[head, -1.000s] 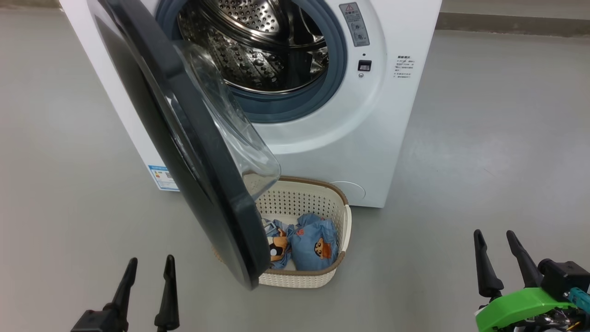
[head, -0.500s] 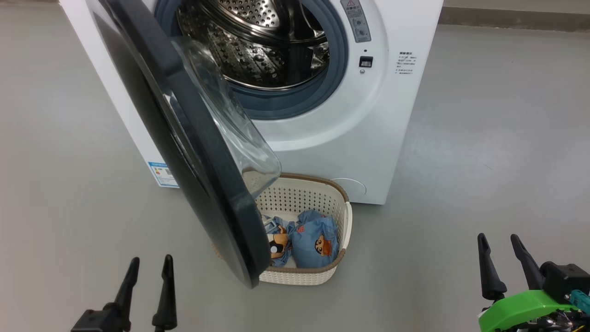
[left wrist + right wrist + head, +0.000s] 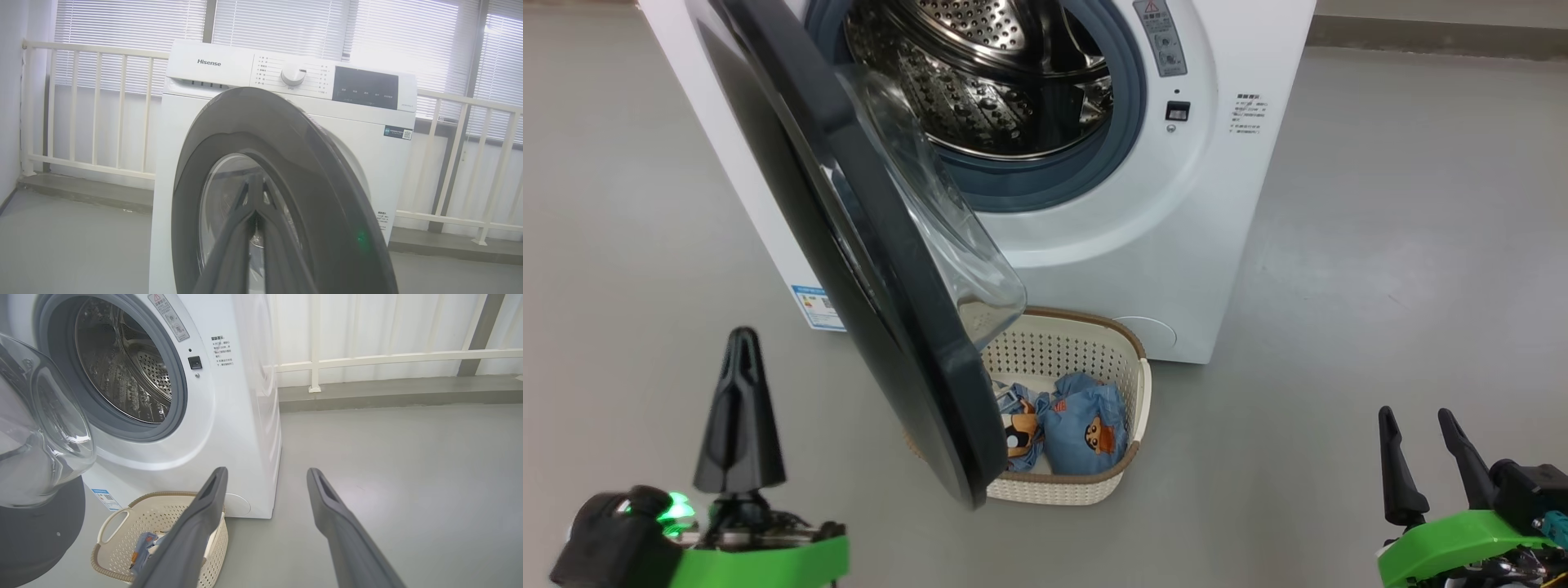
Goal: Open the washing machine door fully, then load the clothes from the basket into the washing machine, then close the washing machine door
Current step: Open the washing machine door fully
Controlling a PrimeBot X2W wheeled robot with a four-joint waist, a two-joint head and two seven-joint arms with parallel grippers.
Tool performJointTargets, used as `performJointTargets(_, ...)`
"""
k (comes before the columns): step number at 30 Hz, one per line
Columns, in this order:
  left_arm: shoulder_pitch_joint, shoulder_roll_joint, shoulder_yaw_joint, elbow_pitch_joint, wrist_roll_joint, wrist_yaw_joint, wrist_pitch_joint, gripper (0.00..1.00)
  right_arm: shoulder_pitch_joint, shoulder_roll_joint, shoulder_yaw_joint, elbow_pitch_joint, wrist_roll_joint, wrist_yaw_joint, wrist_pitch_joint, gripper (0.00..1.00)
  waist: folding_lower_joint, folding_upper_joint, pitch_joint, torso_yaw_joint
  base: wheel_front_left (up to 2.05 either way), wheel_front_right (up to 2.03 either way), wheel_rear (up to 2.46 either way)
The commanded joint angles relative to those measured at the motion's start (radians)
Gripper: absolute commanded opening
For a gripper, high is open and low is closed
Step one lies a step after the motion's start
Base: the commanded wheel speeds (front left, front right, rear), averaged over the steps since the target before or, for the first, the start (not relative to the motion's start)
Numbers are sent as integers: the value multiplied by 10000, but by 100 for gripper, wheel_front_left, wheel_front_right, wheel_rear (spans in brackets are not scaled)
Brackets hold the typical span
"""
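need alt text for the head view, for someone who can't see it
A white washing machine stands with its black-rimmed door swung partly open over a cream basket holding blue printed clothes. The left end effector, fingers together, points up at lower left, apart from the door; the right end effector, fingers apart, sits at lower right over grey floor.

Smooth grey floor [image 3: 1380, 286], white washing machine [image 3: 1241, 204] standing on it, cream basket [image 3: 1143, 400] just in front

Washing machine door [image 3: 907, 343] juts out over the basket [image 3: 1054, 490], covering its left half; the right half is reachable from above, and the drum [image 3: 988, 90] mouth stands unobstructed.
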Motion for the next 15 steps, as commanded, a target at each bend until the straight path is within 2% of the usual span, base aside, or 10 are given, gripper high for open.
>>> performJointTargets(1, -432, 83, 76, -555, -49, 83, -59, 0, 23, -69, 237, -283, -71, 73, -124, 100, 0, 0, 29, 20, 0, 0, 0)
performJointTargets(8, -556, 83, -2025, -1507, -201, 108, -59, 0, -20, -75, 241, -375, -71, 73, -124, 100, 0, 0, 119, 38, 0, 0, 0)
performJointTargets(15, -835, 83, -3761, -601, -686, 81, -59, 0, -113, -78, 256, -431, -52, 73, -124, 100, 0, 0, 245, -27, 0, 0, 0)
